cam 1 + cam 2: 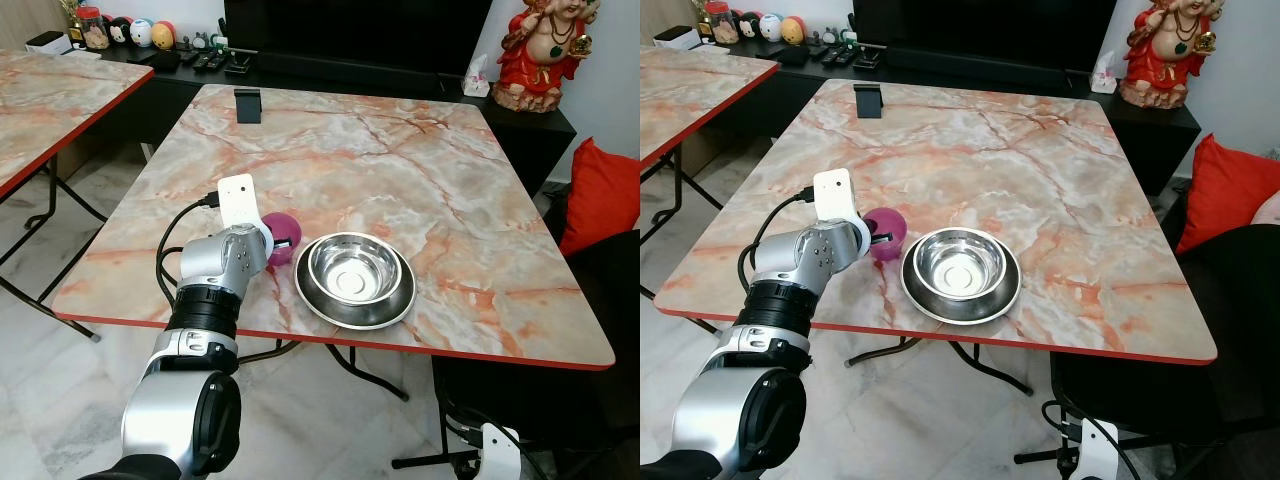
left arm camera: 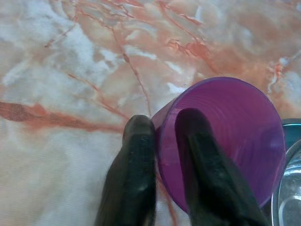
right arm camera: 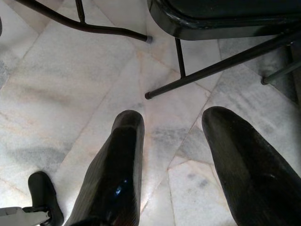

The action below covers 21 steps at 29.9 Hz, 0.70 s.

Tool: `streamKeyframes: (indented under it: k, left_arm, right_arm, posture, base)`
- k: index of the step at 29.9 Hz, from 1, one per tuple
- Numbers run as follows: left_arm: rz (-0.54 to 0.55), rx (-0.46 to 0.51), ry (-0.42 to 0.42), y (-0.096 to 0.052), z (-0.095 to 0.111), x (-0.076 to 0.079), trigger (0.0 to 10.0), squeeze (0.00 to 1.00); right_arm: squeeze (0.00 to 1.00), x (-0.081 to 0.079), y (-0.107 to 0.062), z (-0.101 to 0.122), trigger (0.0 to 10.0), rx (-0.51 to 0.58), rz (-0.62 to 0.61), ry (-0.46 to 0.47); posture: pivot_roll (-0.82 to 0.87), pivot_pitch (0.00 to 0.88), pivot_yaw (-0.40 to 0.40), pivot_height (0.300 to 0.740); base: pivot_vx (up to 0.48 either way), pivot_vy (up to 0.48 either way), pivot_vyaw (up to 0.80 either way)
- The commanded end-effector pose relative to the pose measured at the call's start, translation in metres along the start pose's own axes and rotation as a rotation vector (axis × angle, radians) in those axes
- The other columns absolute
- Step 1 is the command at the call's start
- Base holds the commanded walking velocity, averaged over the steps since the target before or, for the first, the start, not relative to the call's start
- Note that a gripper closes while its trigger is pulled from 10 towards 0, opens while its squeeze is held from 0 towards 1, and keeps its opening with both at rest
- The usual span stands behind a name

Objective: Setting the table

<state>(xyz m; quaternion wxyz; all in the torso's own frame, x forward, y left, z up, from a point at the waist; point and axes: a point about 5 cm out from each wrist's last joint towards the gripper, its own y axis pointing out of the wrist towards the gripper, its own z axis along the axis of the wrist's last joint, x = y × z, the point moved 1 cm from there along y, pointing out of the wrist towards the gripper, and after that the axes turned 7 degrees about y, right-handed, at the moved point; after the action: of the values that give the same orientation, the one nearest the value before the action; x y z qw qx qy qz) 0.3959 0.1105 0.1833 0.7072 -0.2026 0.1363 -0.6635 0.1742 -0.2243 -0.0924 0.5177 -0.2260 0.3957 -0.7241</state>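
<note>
Down by the tiled floor [image 3: 56, 94], the right gripper [image 3: 171, 141] hangs with its fingers spread. At the table's [image 1: 420, 160] near edge, the left gripper [image 2: 164, 129] straddles the purple cup's [image 2: 225, 136] ribbed plastic wall, one finger inside; the wrist view shows this. Just beside it, a shiny steel bowl [image 1: 350, 270] sits in a plate [image 1: 385, 315]. A black stand [image 1: 247, 104] occupies the far edge.
</note>
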Motion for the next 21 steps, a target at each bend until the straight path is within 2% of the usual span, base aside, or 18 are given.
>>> streamKeyframes:
  k: [1,13,21]
  left_arm:
    - [0.001,-0.007,0.005,0.0004,-0.0025,0.0023,10.0,0.00]
    - [-0.017,0.042,-0.025,-0.0010,0.0049,0.0049,10.0,0.00]
    - [-0.009,0.041,-0.010,-0.0004,0.0023,0.0044,10.0,0.00]
  right_arm:
    - [0.00,0.0011,-0.0003,-0.0015,10.0,-0.007,-0.005,0.008]
    - [0.00,0.0009,-0.0003,-0.0016,10.0,-0.007,-0.004,0.007]
    - [0.00,0.0009,-0.0002,-0.0012,10.0,-0.007,-0.004,0.008]
  posture:
    - [0.08,0.000,-0.071,0.740]
    - [0.07,0.000,-0.069,0.740]
    - [0.08,0.000,-0.071,0.740]
  base:
    - [0.000,0.000,0.00]
    - [0.000,0.000,0.00]
    - [0.000,0.000,0.00]
